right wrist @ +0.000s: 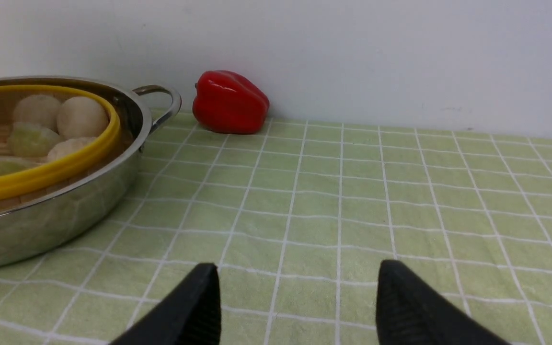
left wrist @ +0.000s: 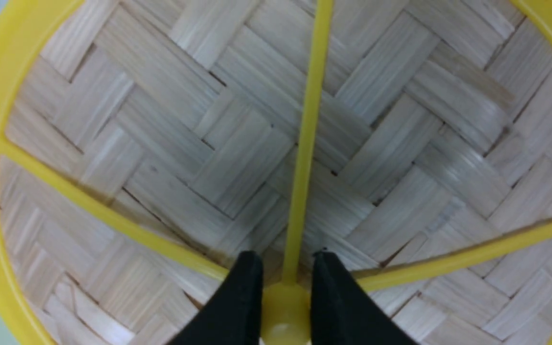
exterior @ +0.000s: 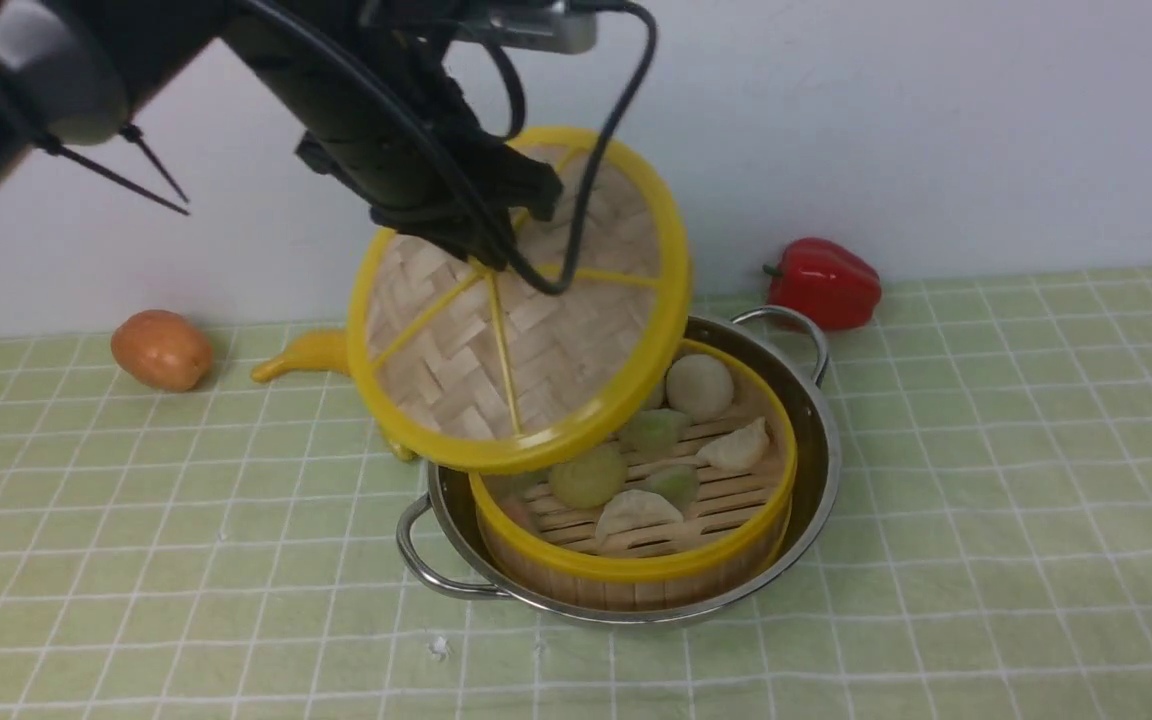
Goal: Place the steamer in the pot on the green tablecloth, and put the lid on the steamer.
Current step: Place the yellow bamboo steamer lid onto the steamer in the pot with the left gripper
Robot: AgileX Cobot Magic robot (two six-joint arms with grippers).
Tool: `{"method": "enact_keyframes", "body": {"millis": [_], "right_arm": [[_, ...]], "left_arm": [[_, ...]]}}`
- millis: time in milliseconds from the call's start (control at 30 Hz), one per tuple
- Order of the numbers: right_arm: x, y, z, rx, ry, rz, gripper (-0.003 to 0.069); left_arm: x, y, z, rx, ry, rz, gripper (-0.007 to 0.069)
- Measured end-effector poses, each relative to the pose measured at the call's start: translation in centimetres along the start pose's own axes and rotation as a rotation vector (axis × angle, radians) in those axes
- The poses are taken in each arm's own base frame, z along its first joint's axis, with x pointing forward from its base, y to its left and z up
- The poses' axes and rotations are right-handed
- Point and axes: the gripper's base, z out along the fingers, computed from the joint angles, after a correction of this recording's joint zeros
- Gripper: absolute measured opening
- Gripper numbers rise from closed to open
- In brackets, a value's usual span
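Observation:
The steamer [exterior: 636,570] with toy buns and dumplings sits inside the shiny pot [exterior: 816,470] on the green tablecloth [exterior: 986,480]. The lid [exterior: 456,360], a woven disc with yellow rim and spokes, hangs tilted above the pot's left rear edge. My left gripper [exterior: 496,255] is shut on the lid's centre hub; in the left wrist view the lid [left wrist: 185,158] fills the frame and the gripper [left wrist: 285,268] pinches the hub. My right gripper [right wrist: 297,280] stands open above bare cloth, to the right of the pot [right wrist: 89,201] and steamer [right wrist: 41,177]. It does not show in the front view.
A red pepper [exterior: 824,282] lies at the back by the wall, just right of the pot. An orange-brown potato-like thing [exterior: 162,349] and a yellow object [exterior: 301,356] lie at the back left, the latter partly hidden by the lid.

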Motion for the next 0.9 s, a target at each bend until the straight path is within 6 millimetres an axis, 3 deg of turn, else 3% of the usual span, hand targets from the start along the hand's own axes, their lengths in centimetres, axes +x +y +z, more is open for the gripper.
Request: {"method": "enact_keyframes", "body": {"millis": [167,533,900], "right_arm": [[0.0,0.0,0.0,0.0,0.0,0.0,0.0437],[0.0,0.0,0.0,0.0,0.0,0.001,0.0437],[0.0,0.0,0.0,0.0,0.0,0.001,0.0437]], "left_arm": [[-0.1,-1.6,2.2,0.016,0.044,0.071,0.0123],[-0.2,-4.8,3.8,0.047,0.074,0.191,0.0123],[-0.1,-4.4,5.1,0.007,0.105,0.183,0.0123]]}}
